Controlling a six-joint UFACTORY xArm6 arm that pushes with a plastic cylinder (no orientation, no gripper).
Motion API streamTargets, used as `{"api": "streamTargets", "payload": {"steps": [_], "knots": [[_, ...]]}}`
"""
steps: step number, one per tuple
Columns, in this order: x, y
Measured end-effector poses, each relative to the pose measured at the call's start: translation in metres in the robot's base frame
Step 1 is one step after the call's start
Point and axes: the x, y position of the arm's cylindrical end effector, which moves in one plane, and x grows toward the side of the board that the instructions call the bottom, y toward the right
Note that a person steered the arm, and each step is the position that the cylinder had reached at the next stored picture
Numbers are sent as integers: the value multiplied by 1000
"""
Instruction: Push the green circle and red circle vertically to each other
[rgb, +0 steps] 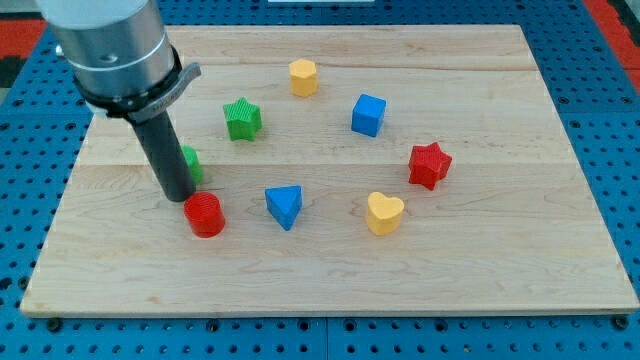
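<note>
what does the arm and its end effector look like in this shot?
A wide silver-grey metal cylinder enters from the view's top left, with a darker grey collar and a small clamp tab below it. From that hangs a straight, smooth black rod, much narrower than the cylinder. My tip is the rod's plain blunt end. No cables, labels or markings show.

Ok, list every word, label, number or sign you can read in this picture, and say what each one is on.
None: no readable text anywhere in the camera view.
The wooden board shows only bare grain.
The coloured blocks, such as the red circle and the yellow heart, carry no markings.
The metal housing above my tip bears no visible label.
</note>
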Motion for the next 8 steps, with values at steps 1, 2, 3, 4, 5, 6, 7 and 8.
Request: {"api": "streamTargets", "payload": {"steps": [1,2,3,4,5,6,7,8], "knots": [[-4,3],[38,-49],[82,-1],[72,50],[64,16],[66,-7],[115,35],[119,51]]}}
